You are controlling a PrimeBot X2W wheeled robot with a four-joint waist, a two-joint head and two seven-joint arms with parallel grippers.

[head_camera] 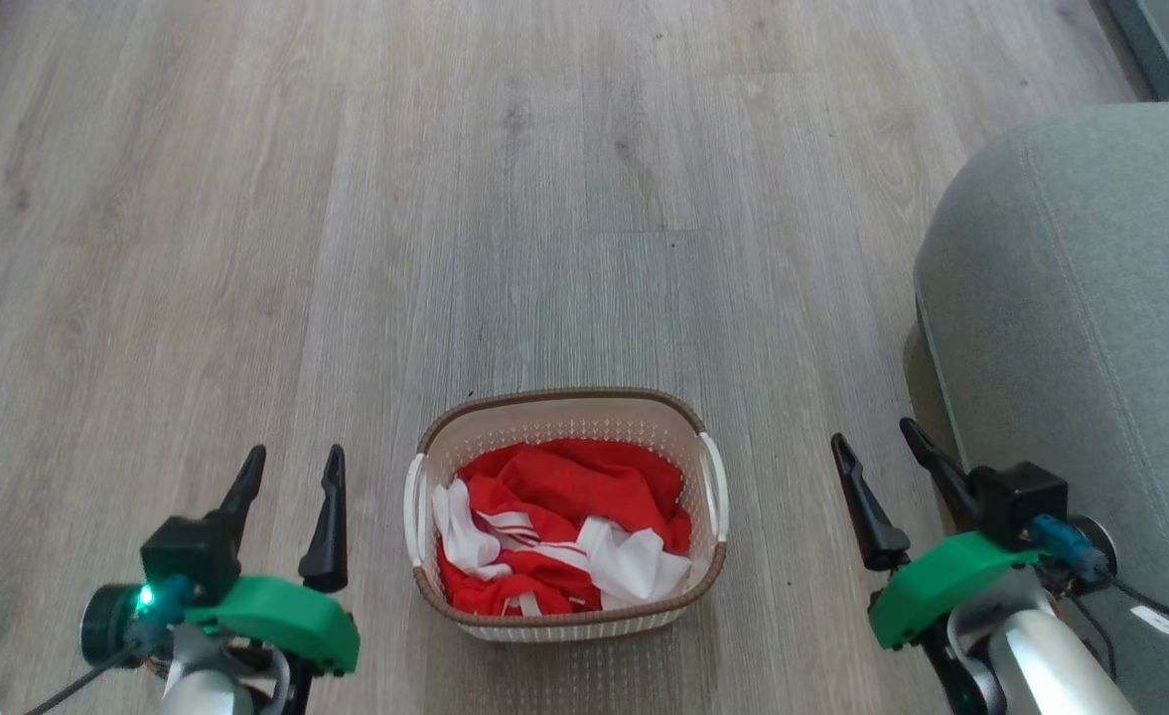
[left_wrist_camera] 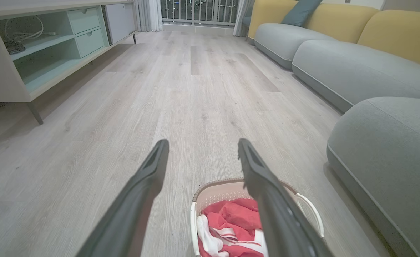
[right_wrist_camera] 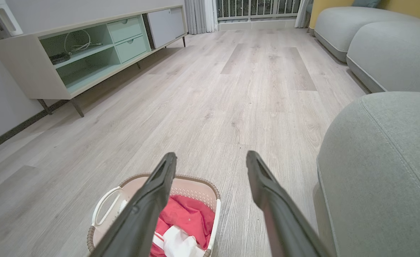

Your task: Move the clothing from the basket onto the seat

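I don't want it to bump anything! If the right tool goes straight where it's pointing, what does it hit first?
Probably just the wood floor, somewhere past the basket. The right tool points between the basket and the seat, touching neither. Depth is hard to judge.

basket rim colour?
Brown, woven-look, on the cream perforated basket. Clearest in the head view.

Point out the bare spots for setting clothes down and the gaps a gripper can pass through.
Bare: the cushion top of the seat on the right; the wooden floor beyond the basket; the floor strips either side of the basket, beside the open left gripper and the open right gripper. Crowded: inside the basket, heaped with clothing.
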